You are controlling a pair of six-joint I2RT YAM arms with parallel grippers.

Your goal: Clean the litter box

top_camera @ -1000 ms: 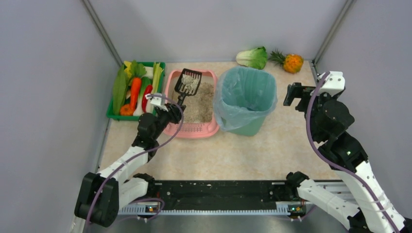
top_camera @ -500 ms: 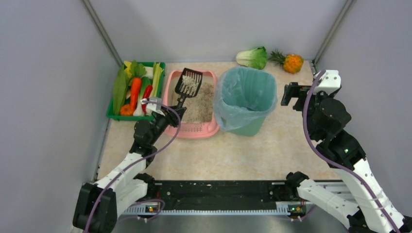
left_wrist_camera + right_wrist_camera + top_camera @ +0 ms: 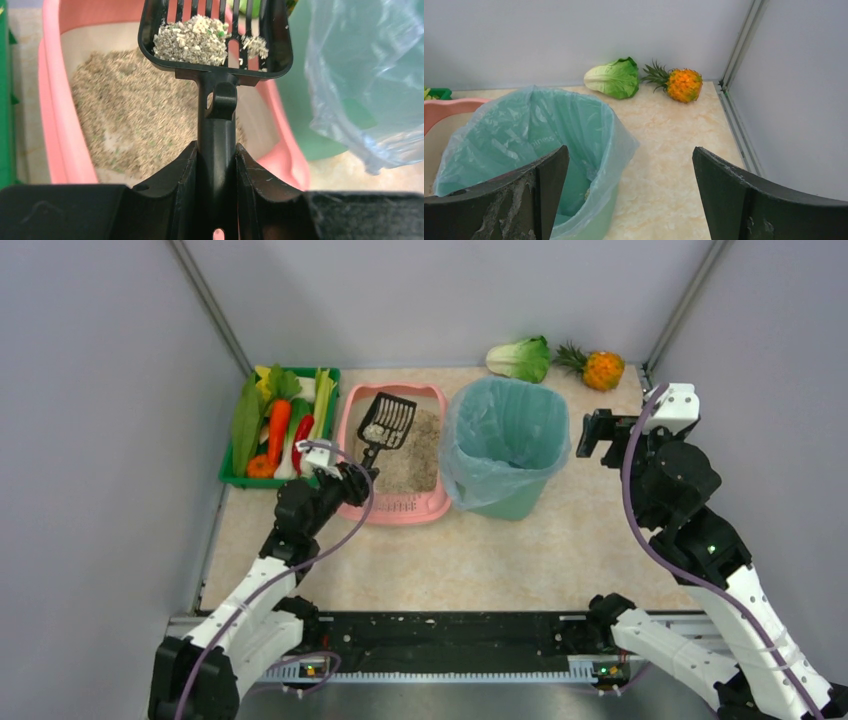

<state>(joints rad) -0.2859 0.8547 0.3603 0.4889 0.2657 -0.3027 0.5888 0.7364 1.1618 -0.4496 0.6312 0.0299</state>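
the left gripper (image 3: 215, 165) is shut tight on the black handle of a slotted scoop (image 3: 216, 75), which is pinched between both fingers. the scoop is held above the litter box (image 3: 396, 512), and a clump of pale litter (image 3: 192, 42) is carried on its blade. the right gripper (image 3: 629, 160) is spread wide, and nothing is held or touched by it. the pink litter box is set at the back of the table, between a green crate (image 3: 232, 480) of vegetables and a teal bag-lined bin (image 3: 505, 502), its grille end towards the arms. in the left wrist view the scoop's tip is cut off by the top edge, and the tray's near end is hidden behind the fingers. faint print is seen on the bag (image 3: 541, 140) but cannot be read.
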